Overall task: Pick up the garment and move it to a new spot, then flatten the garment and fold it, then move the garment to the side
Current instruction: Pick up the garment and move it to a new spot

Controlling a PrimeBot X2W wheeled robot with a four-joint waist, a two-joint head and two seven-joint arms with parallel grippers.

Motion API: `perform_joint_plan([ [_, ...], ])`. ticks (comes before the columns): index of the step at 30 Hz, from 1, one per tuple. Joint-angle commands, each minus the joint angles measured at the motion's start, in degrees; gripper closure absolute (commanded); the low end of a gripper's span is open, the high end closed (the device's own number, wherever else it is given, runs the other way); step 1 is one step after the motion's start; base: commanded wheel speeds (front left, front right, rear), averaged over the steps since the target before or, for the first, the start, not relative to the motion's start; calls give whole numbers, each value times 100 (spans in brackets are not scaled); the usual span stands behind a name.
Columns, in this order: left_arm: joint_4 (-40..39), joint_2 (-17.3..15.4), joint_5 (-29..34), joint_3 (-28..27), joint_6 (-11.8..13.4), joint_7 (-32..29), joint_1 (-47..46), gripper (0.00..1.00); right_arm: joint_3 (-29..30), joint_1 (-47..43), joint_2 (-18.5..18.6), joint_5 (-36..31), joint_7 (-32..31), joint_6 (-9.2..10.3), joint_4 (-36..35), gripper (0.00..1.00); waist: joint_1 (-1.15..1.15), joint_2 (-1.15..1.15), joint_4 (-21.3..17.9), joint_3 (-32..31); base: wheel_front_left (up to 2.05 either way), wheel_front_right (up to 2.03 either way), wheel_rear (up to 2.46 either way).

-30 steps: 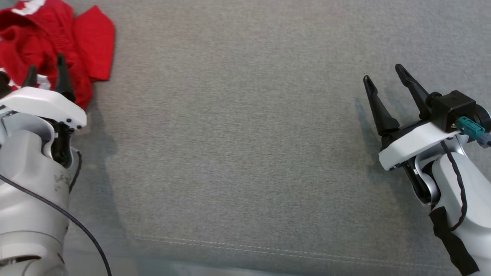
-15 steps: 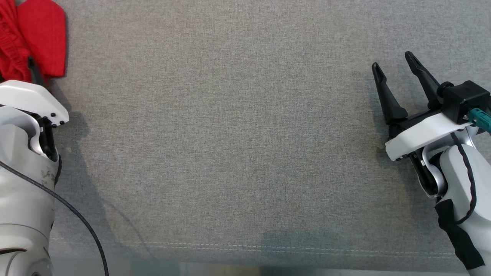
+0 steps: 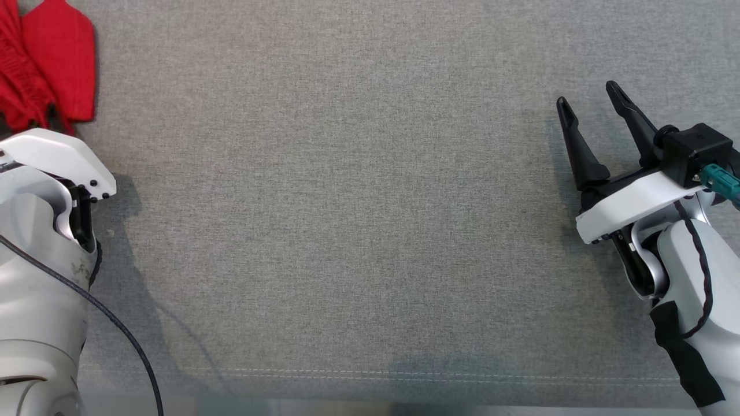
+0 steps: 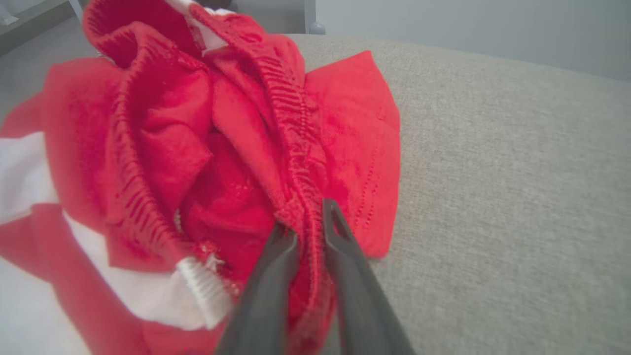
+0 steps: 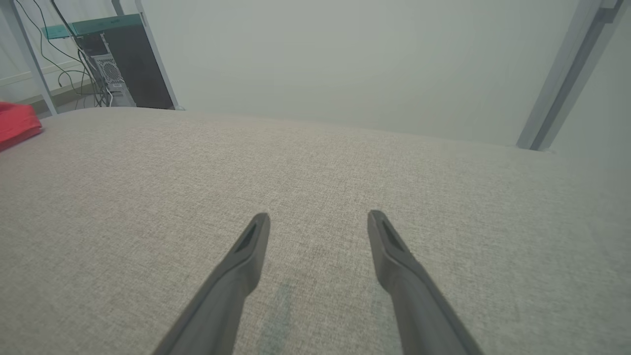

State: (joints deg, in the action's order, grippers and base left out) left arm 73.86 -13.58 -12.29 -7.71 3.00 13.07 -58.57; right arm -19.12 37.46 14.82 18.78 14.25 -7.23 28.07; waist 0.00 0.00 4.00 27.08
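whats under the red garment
Grey cushion fabric extends from beneath the red garment, which rests on it. White fabric peeks out under its red folds. Anything beneath the heap itself is covered.

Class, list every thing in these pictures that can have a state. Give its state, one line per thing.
garment: crumpled in a heap, not flattened or folded, ribbed band pinched between the fingers
left gripper: shut on the garment's ribbed band
right gripper: open, holding nothing, above the surface
grey fabric surface: flat and smooth
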Motion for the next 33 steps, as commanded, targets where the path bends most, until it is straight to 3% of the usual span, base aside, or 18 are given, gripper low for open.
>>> perform_joint_plan([
  [1, -68, -320, 16, -23, -55, 0, 71, 100, -70, 0, -34, 65, 74, -25, -133, 0, 0, 0, -26, -27, 0, 0, 0],
  [6, -293, -394, 122, 151, -223, 125, -105, 100, 17, -72, -68, 100, 74, -25, -133, 0, 0, 0, -56, -186, 0, 0, 0],
  [12, -1286, -334, 279, 364, -414, 189, -318, 100, 106, -234, -177, 140, 74, -25, -74, 0, 0, 0, -88, -513, 0, 0, 0],
  [22, -2825, 200, 399, 903, -846, 192, -425, 100, 193, -491, -376, 182, 74, -25, -17, 0, 0, 0, -270, -1022, 0, 0, 0],
  [26, -3356, 717, 25, 1219, -1002, 117, -345, 100, 251, -610, -444, 193, 74, -25, -7, 0, 0, 0, -450, -1216, 0, 0, 0],
  [33, -3592, 985, -525, 1519, -1034, -6, 483, 100, 249, -676, -546, 194, 74, -25, -26, 0, 0, 0, -859, -1281, 0, 0, 0],
])
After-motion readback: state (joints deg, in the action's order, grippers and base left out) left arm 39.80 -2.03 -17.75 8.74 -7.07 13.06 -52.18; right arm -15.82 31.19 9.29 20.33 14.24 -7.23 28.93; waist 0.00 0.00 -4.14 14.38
